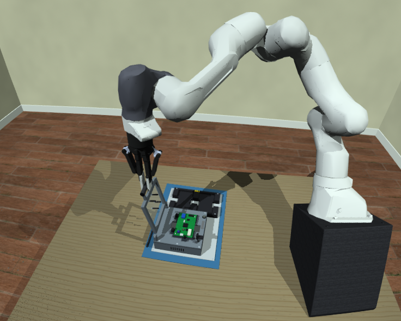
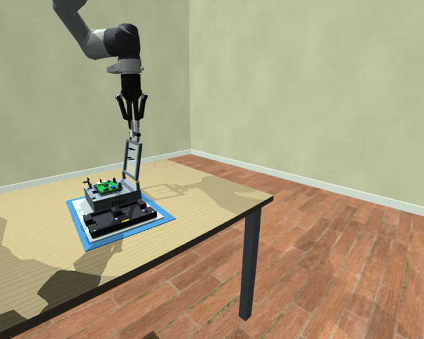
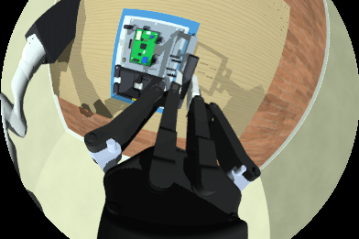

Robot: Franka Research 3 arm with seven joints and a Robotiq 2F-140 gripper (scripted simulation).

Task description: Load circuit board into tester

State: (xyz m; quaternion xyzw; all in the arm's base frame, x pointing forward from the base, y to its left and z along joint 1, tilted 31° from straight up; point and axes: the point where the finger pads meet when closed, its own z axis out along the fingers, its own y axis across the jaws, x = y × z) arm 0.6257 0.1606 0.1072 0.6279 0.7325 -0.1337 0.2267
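Note:
The green circuit board [image 1: 184, 223] [image 2: 107, 186] [image 3: 142, 48] lies flat, components up, in the grey tester [image 1: 179, 244] [image 2: 112, 200]. The tester's frame lid [image 1: 148, 219] [image 2: 126, 157] stands open, nearly upright, on the tester's side away from the arm's pedestal. My gripper [image 1: 145, 189] [image 2: 135, 128] [image 3: 184, 80] is shut on the handle at the lid's top edge and comes down on it from above. The black tray [image 1: 197, 196] [image 2: 117, 217] [image 3: 134, 82] next to the tester holds no board. A black post [image 2: 86, 182] stands at the tester's far corner in the exterior view.
Tester and tray sit on a white plate on a blue mat [image 1: 179, 261] [image 2: 74, 218] [image 3: 116, 59] on the wooden table [image 2: 197, 199]. The arm's black pedestal [image 1: 338, 260] stands to the right. The table edge [image 2: 174, 251] is close to the tray in the exterior view.

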